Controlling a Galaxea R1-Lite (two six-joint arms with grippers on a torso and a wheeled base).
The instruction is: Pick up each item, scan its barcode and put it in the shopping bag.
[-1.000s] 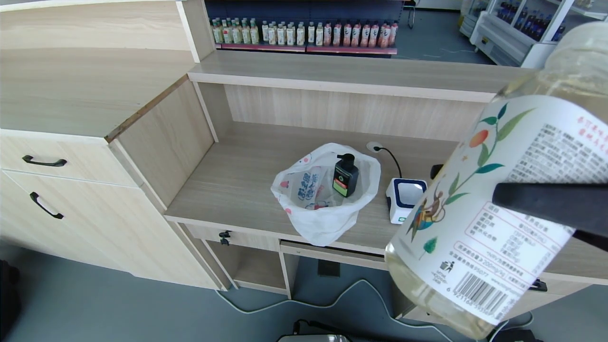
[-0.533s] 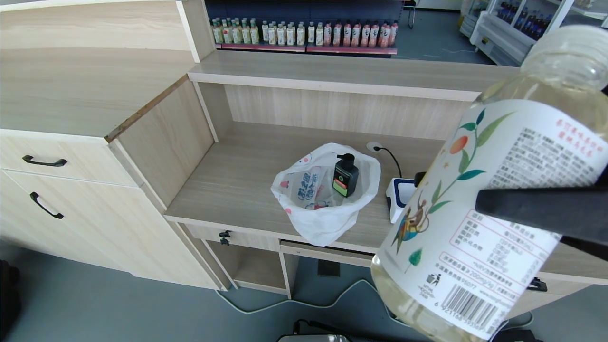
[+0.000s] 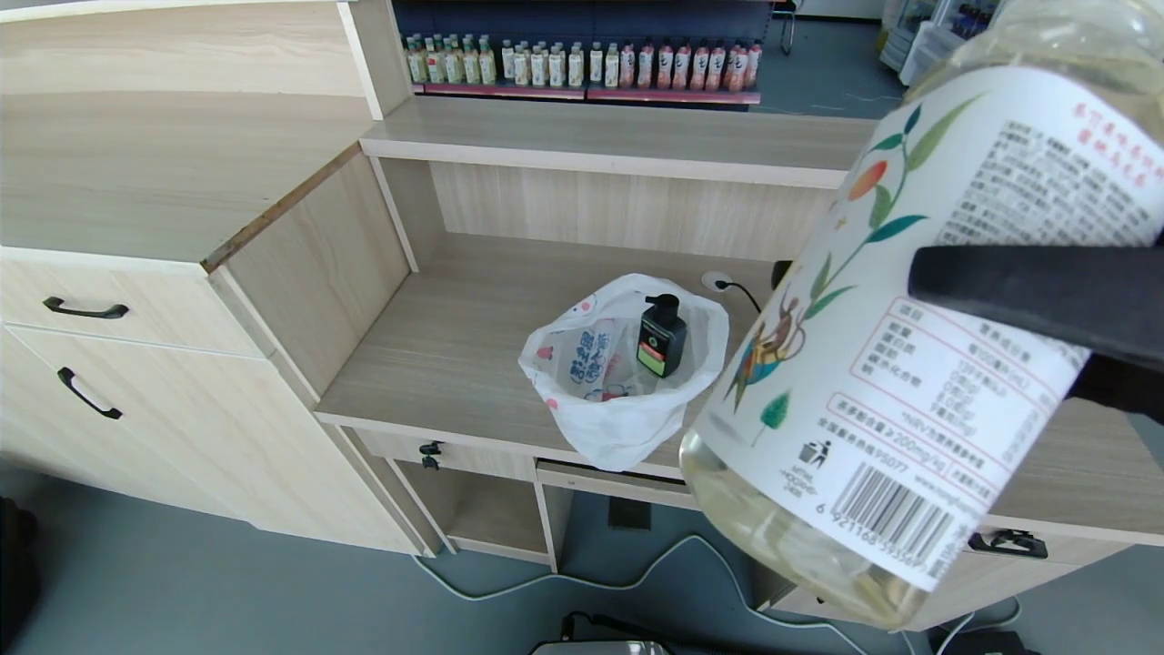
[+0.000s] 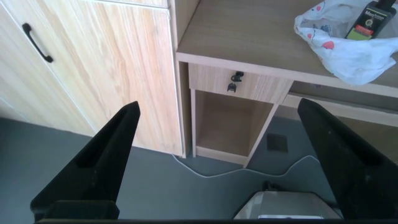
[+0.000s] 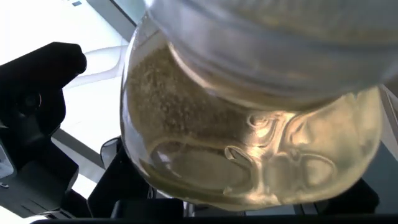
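A big clear bottle (image 3: 918,346) of pale yellow liquid, with a white illustrated label and a barcode near its base, hangs tilted close before the head camera. My right gripper (image 3: 964,291) is shut on it, one black finger (image 3: 1037,296) lying across the label. The right wrist view looks along the bottle (image 5: 249,137). On the desk stands the white shopping bag (image 3: 627,382), open, with a black pump bottle (image 3: 661,338) inside. The bottle in my grip covers the desk to the right of the bag. My left gripper (image 4: 219,112) hangs open over the floor before the desk's left front, holding nothing.
A black cable (image 3: 746,293) runs from a round desk socket (image 3: 716,280) behind the bag. Tall cabinets with drawer handles (image 3: 86,311) stand on the left. An upper counter (image 3: 618,136) overhangs the desk. A small latch (image 4: 236,81) sits on the desk's front.
The held bottle has moved up and to the left in the head view and now covers the white scanner that showed beside the bag. The bag and pump bottle have not moved.
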